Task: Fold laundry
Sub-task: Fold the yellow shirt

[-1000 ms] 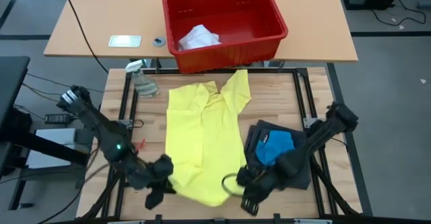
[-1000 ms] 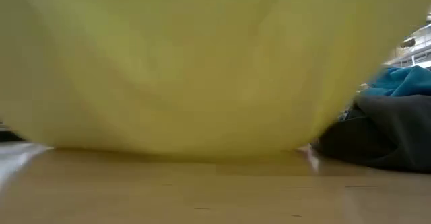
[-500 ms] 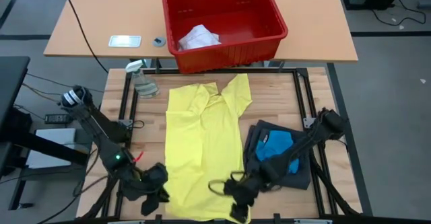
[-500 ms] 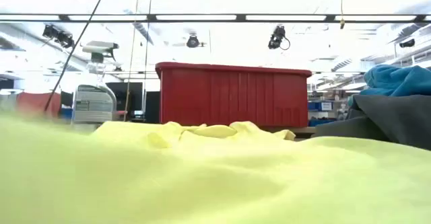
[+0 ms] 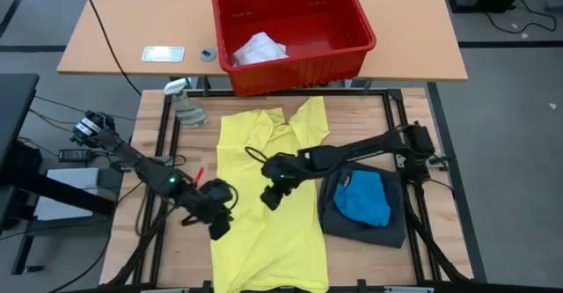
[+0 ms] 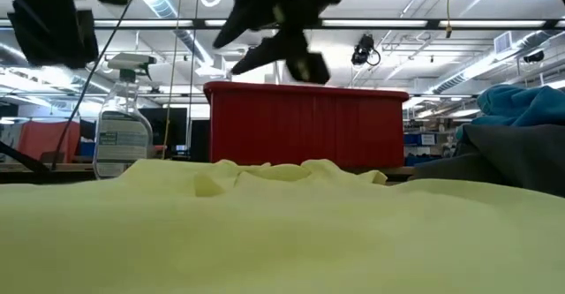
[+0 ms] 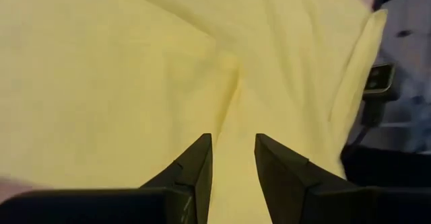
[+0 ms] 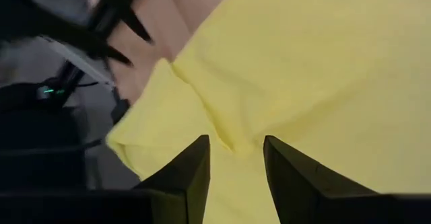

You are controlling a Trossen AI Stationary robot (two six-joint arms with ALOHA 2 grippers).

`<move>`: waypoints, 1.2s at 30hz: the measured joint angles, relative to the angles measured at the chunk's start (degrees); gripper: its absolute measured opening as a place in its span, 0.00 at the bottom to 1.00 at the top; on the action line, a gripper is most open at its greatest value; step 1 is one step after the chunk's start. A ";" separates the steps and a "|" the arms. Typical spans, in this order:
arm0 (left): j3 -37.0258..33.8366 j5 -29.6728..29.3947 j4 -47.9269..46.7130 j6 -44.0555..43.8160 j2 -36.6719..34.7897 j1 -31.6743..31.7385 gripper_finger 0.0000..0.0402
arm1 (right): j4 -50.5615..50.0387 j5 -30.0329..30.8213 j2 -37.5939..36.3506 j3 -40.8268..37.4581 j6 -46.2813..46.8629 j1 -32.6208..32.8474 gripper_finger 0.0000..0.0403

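Observation:
The yellow shirt (image 5: 255,240) lies spread flat along the table's middle, its collar end (image 5: 273,121) toward the far edge and its hem at the near edge. My left gripper (image 5: 218,216) is open and empty over the shirt's left edge (image 7: 101,69). My right gripper (image 5: 271,192) is open and empty above the shirt's middle (image 8: 323,62), and in the low view (image 6: 291,47) it stands well clear of the cloth (image 6: 265,232). The bright blue piece (image 5: 361,196) lies on the dark grey shorts (image 5: 391,227) at the right. I cannot tell the navy piece apart.
The red basket (image 5: 352,51), with a white cloth (image 5: 259,48) in it, stands on the far table. The clear spray bottle (image 5: 185,106) stands at the far left corner. Black frame rails (image 5: 167,143) run along the table's sides.
Both grippers have drawn the shirt's hem toward the near edge, laid it down and let go. The shirt, bunched and lifted at its near end before, now lies flat and longer. My left gripper has come down toward the far edge; my right has gone far and left over the shirt's middle.

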 joint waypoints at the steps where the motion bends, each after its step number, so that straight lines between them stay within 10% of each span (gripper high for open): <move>1: -1.41 1.21 2.78 -0.57 0.02 0.55 0.29 | 1.67 -1.61 1.33 0.00 -0.38 -0.39 0.35; 17: -10.31 -2.05 6.53 -30.36 5.22 -15.88 0.35 | 4.52 1.49 8.35 -0.02 2.47 2.69 0.31; 26: -10.55 -2.00 14.87 -29.42 14.54 -18.16 0.39 | 5.44 6.00 8.11 -0.02 9.88 7.83 0.31; 36: -10.45 -1.89 18.34 -29.47 16.65 -19.02 0.09 | 5.63 11.48 8.09 -0.02 18.29 14.55 0.31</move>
